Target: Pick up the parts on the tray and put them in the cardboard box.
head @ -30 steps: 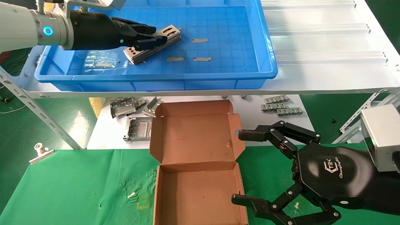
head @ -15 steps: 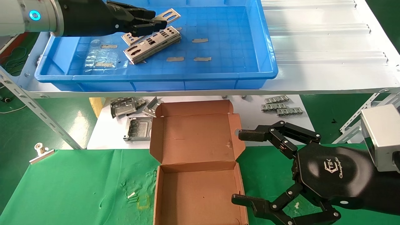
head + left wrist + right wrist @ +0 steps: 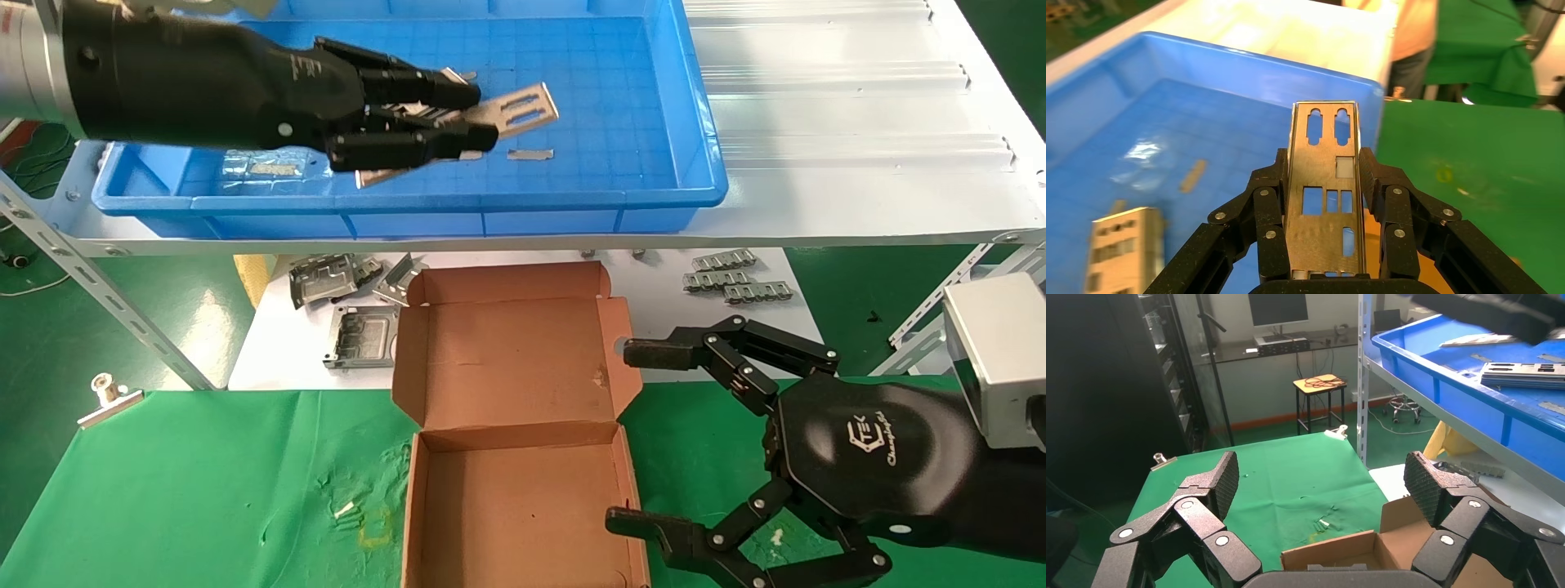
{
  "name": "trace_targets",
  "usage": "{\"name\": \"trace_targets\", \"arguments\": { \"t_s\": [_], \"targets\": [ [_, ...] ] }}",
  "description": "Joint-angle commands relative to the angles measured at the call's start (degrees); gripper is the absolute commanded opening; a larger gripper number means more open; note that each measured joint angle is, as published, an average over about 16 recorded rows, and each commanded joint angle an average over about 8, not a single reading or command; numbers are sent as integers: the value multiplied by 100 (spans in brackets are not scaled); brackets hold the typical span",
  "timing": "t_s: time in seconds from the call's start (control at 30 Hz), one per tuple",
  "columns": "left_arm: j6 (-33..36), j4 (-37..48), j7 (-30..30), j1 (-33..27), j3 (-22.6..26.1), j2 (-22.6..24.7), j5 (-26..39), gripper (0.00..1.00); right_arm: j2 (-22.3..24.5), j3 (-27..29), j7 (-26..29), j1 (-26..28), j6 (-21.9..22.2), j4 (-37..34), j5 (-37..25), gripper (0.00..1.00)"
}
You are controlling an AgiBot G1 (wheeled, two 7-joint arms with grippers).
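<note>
Metal plate (image 3: 1324, 196) clamped edgewise in our left gripper (image 3: 470, 122).
Thin, stiff, slippery; we grip its long edges. Right gripper (image 3: 637, 437) waits wide open.

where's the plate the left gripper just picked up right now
In the head view the plate is clamped in the left gripper, held above the middle of the blue tray, beyond the open cardboard box.
</note>
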Motion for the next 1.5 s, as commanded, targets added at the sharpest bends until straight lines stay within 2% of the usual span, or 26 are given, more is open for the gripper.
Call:
{"name": "trace_targets", "arguments": {
  "t_s": [0.03, 0.17, 0.37, 0.47, 0.67, 0.8, 1.0, 1.03, 1.27, 1.3, 1.5],
  "targets": [
    [198, -43, 70, 59, -26, -36, -37, 0, 0, 0, 0, 0, 0, 0, 0, 100],
    [241, -813, -163, 487, 161, -238, -361, 0, 0, 0, 0, 0, 0, 0, 0, 100],
    [159, -2477, -685, 1434, 689, -807, -1099, 0, 0, 0, 0, 0, 0, 0, 0, 100],
    [34, -3089, -677, 1916, 898, -997, -1288, 0, 0, 0, 0, 0, 0, 0, 0, 100],
    [-570, -3510, 135, 2853, 1126, -890, -1086, 0, 0, 0, 0, 0, 0, 0, 0, 100],
    [-1035, -3359, 806, 3339, 1213, -639, -867, 0, 0, 0, 0, 0, 0, 0, 0, 100],
    [-1430, -2856, 1546, 3661, 1274, -247, -708, 1, 0, 0, 0, 0, 0, 0, 0, 100],
    [-1482, -2757, 1622, 3683, 1281, -185, -689, 8, 0, 0, 0, 0, 0, 0, 0, 100],
    [-1717, -2097, 1983, 3736, 1307, 194, -626, 95, 0, 0, 0, 0, 0, 0, 0, 100],
    [-1741, -2010, 2020, 3737, 1305, 239, -628, 100, 0, 0, 0, 0, 0, 0, 0, 100],
    [-1813, -1525, 2187, 3721, 1286, 463, -657, 100, 0, 0, 0, 0, 0, 0, 0, 100]
  ]
}}
